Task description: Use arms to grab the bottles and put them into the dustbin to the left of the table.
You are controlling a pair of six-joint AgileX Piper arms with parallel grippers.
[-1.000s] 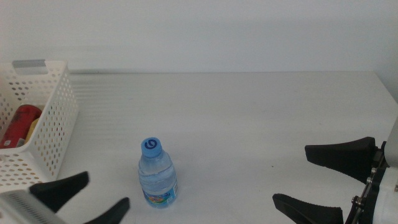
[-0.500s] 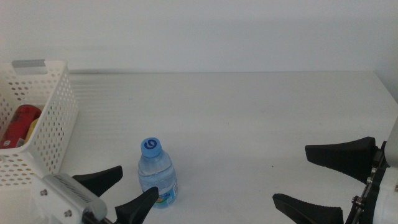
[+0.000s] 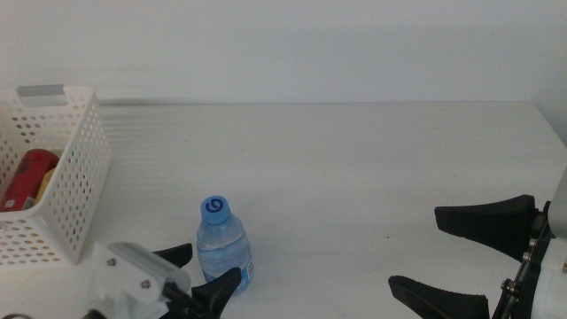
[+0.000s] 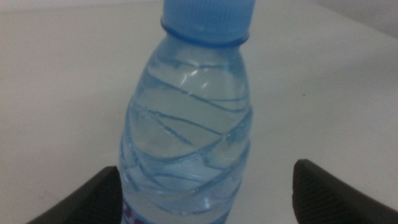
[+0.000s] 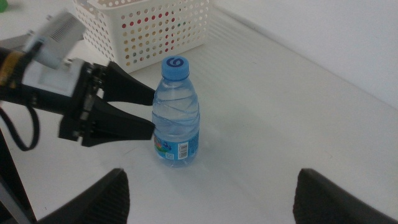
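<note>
A small clear water bottle [image 3: 224, 251] with a blue cap stands upright on the white table [image 3: 354, 159], front left of centre. My left gripper [image 3: 202, 272] is open, its jaw tips just short of the bottle's lower body, not closed on it. The left wrist view shows the bottle [image 4: 186, 124] close up ahead of the jaws of the left gripper [image 4: 206, 169]. My right gripper [image 3: 415, 250] waits open and empty at the front right. The right wrist view shows the bottle [image 5: 176, 112] and the left gripper [image 5: 153, 113]. The white dustbin [image 3: 80, 177] at the left holds the red can [image 3: 31, 173] and a partly hidden yellow bottle [image 3: 44, 186].
The dustbin's perforated wall [image 5: 155, 25] stands close to the left of the left arm. The table's far edge meets a plain white wall. The right gripper [image 5: 211, 177] shows its own spread jaws over bare tabletop.
The left gripper has come in from the bottom left toward the water bottle and is now just short of it. The bottle, dustbin and right gripper have not moved.
</note>
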